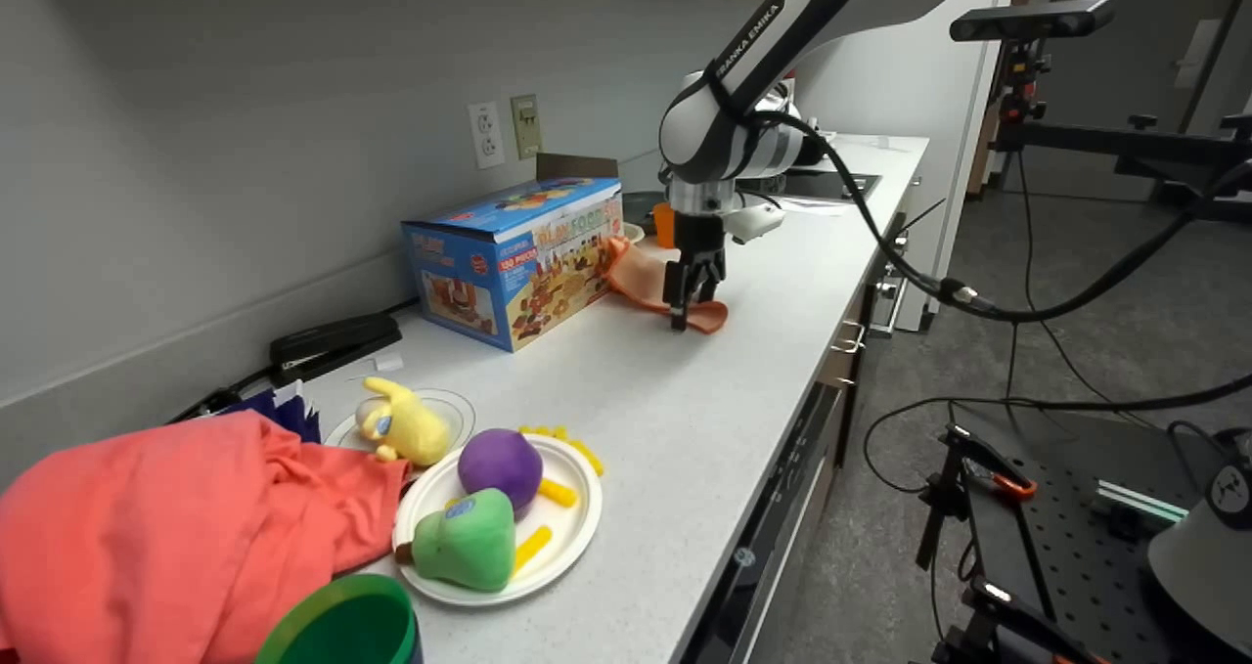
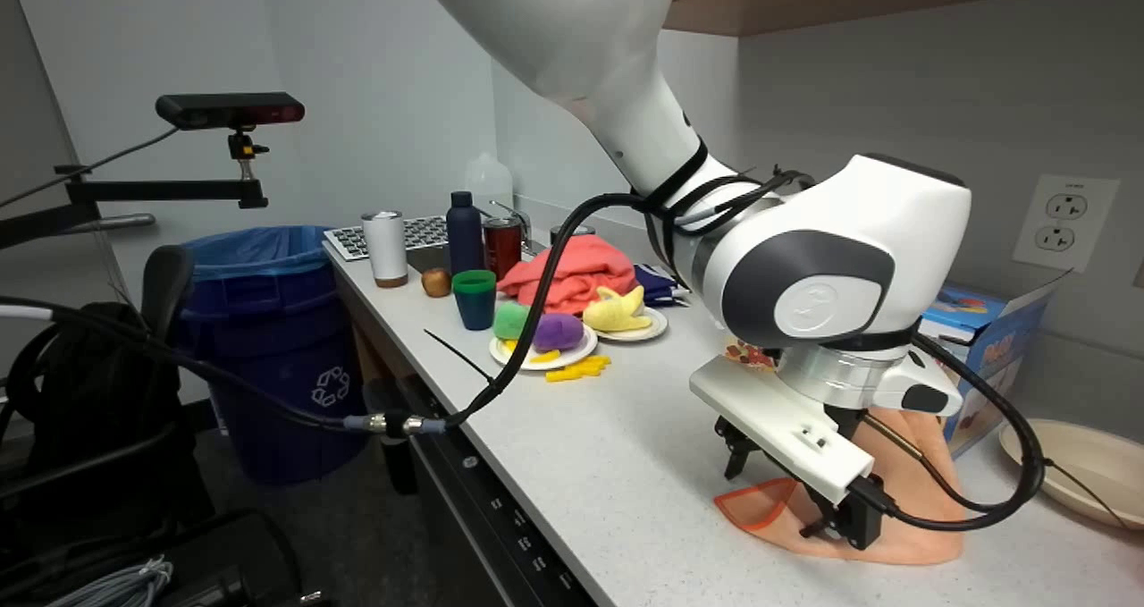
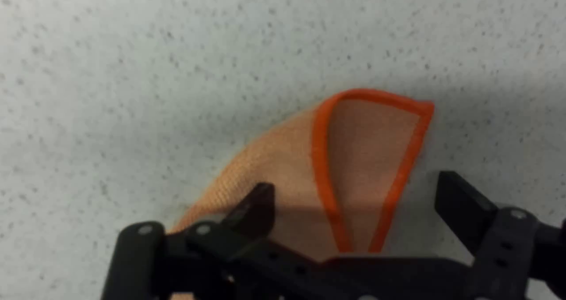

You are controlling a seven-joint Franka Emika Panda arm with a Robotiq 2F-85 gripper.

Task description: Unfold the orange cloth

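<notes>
The gripper [image 3: 353, 187] stands spread, clasping nothing, and we have it straddling a hemmed edge of the cloth [image 3: 287, 172] on the surface [image 3: 110, 105]! Layers overlap here, so we judge the unfolding unfinished: this corner needs opening out. Farther back, it runs beside the box [image 1: 553, 273]; further folds we can't count.

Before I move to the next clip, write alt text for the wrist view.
Open black jaws straddle the trimmed edge of an orange cloth, one over fabric, the other past it. The cloth lies folded over itself on a speckled, pale counter.
</notes>
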